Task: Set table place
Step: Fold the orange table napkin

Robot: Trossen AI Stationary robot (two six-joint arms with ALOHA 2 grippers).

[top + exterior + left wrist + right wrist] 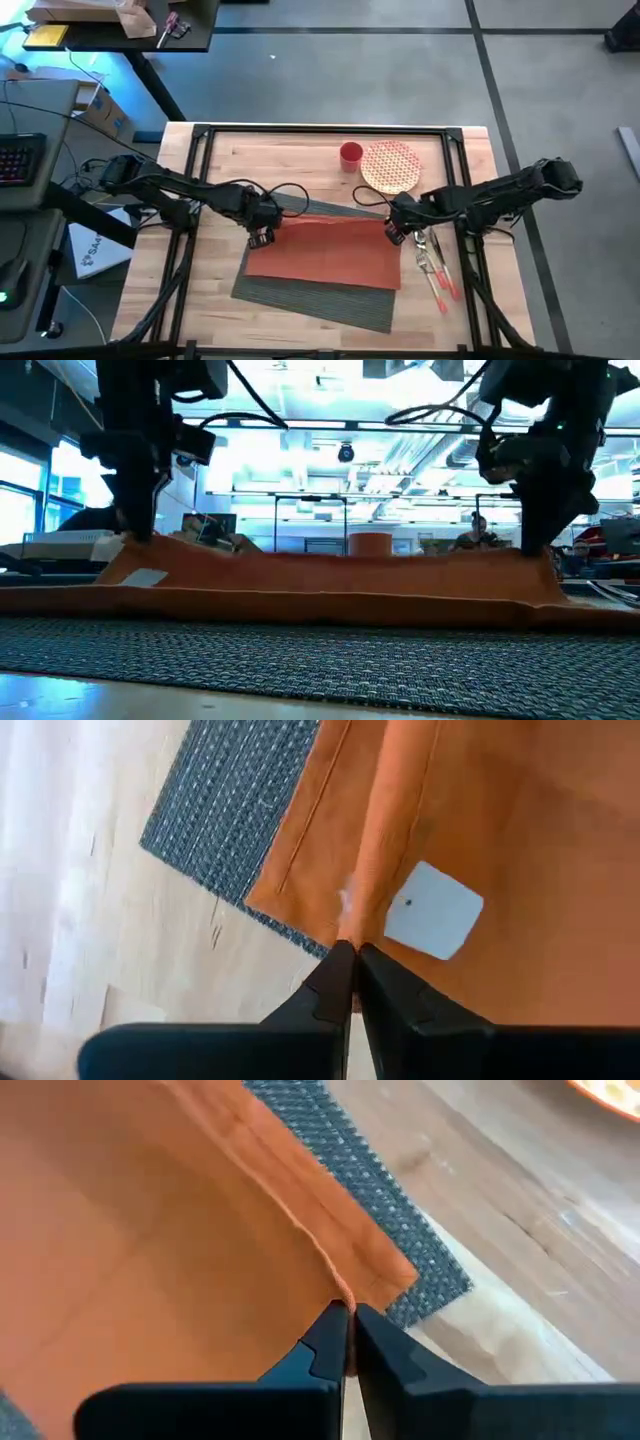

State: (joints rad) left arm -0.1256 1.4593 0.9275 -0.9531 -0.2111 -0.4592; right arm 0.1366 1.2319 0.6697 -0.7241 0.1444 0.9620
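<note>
My left gripper (262, 237) pinches the far-left corner of the orange napkin (330, 250), jaws closed on the cloth; my right gripper (395, 233) pinches its far-right corner the same way; the napkin lies spread over the dark grey placemat (310, 295) at the middle of the table (300, 150); far right stand a red cup (351, 153) and a patterned plate (390, 165).

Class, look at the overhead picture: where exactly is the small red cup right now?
In the high view, the small red cup stands on the light-wood table near its far edge, just left of the round orange patterned plate.
</note>
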